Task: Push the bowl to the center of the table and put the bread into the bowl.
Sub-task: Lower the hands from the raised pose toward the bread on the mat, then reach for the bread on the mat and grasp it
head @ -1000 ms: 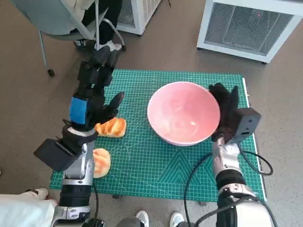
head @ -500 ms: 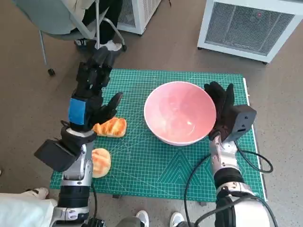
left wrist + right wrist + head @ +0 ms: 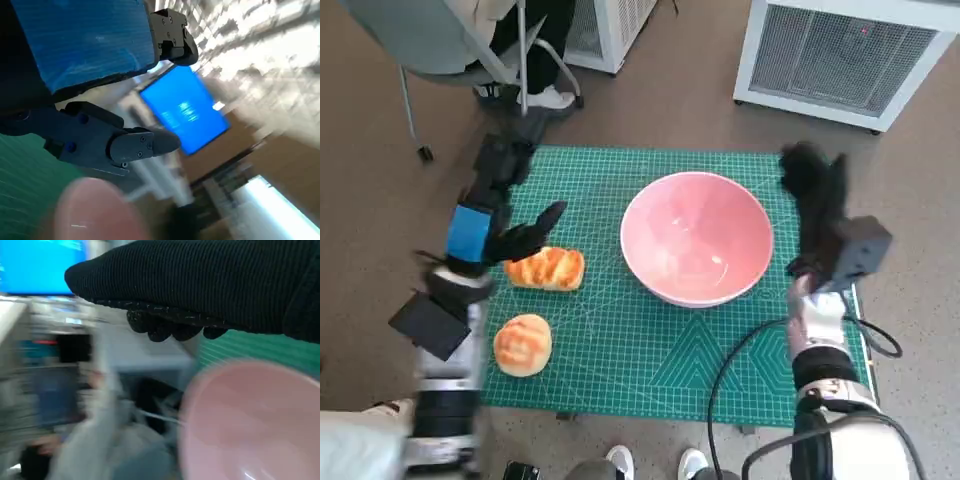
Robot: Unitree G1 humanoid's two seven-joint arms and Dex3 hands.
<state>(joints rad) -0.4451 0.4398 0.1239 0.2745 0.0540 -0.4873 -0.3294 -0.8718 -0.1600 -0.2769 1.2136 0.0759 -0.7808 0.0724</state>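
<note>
The left hand (image 3: 495, 215) is raised over the green cutting mat's (image 3: 660, 360) left edge with fingers spread and nothing gripped, its thumb pointing toward the pink bowl (image 3: 697, 238); the long bread loaf (image 3: 545, 268) lies on the mat just below that hand, left of the bowl, and the round bread roll (image 3: 523, 344) sits nearer the mat's front-left corner. The gloved right hand (image 3: 817, 200) is lifted just right of the bowl, apart from its rim, fingers extended and empty; the bowl stands upright and empty slightly right of the mat's middle.
</note>
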